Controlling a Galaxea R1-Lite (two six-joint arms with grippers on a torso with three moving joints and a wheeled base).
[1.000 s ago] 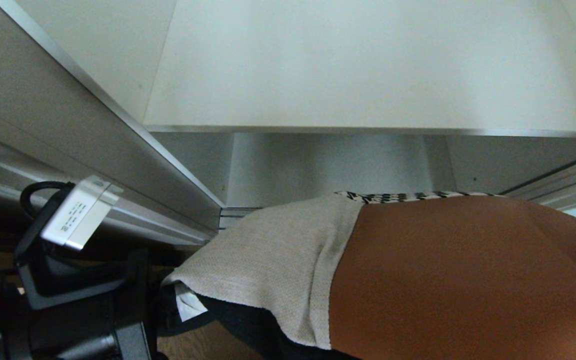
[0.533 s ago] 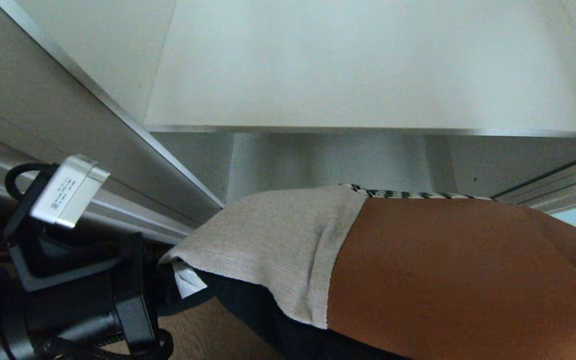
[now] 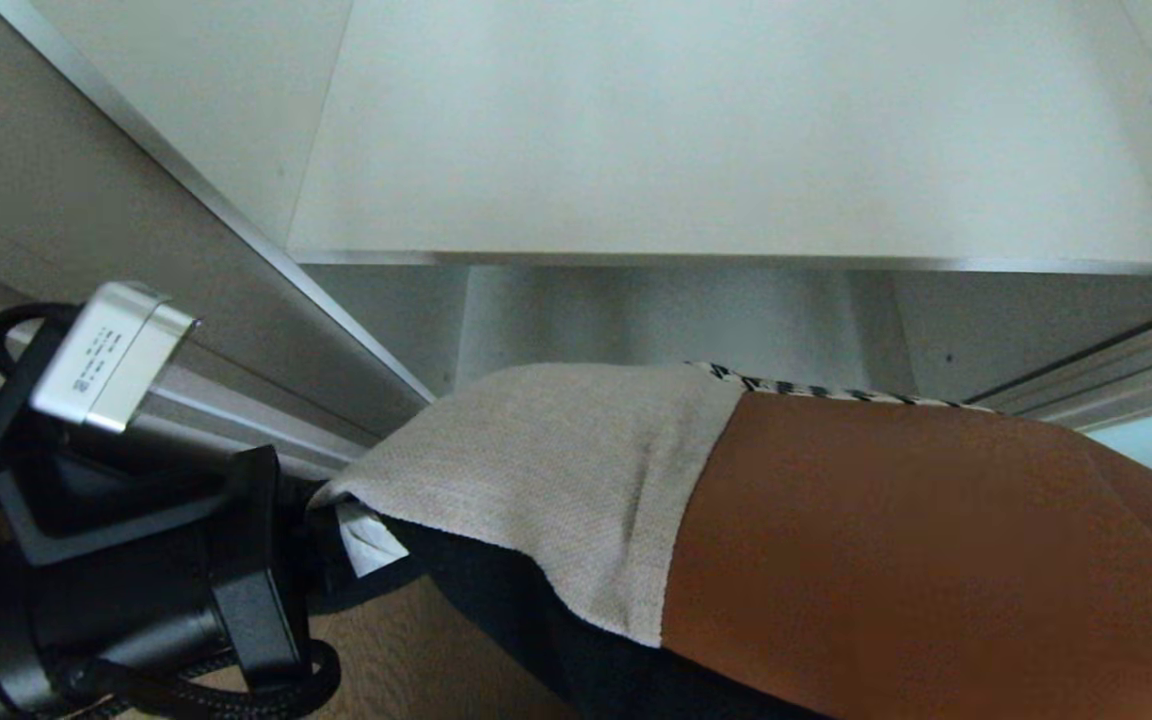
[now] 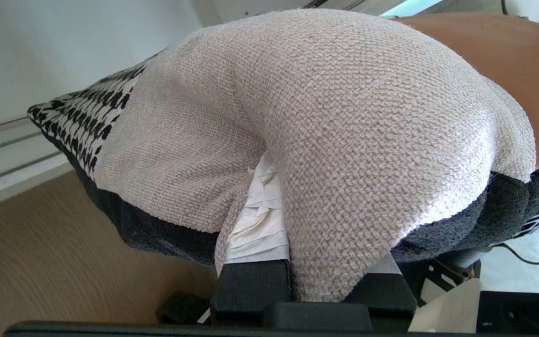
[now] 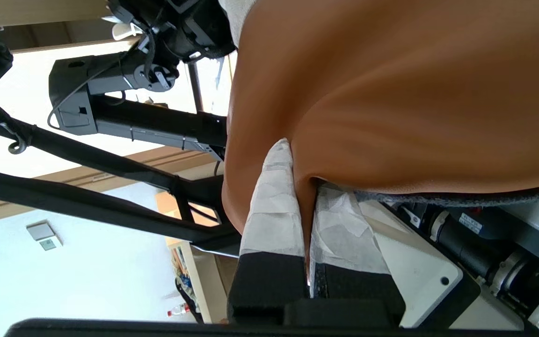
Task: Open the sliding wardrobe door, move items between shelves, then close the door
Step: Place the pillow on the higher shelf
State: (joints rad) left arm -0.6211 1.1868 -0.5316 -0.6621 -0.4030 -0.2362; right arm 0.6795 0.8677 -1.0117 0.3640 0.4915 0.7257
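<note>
Patchwork cushion [image 3: 836, 540] below white shelf [image 3: 716, 130], left gripper [image 4: 293, 224] clenched on cream corner, right gripper [image 5: 304, 206] pinching rust-brown edge

cushion [image 3: 836, 540] cut off at right edge, perhaps hiding the right gripper [image 5: 308, 206] beneath

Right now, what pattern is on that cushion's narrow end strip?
Black-and-white houndstooth on the cushion strip, clearest in the left wrist view.
</note>
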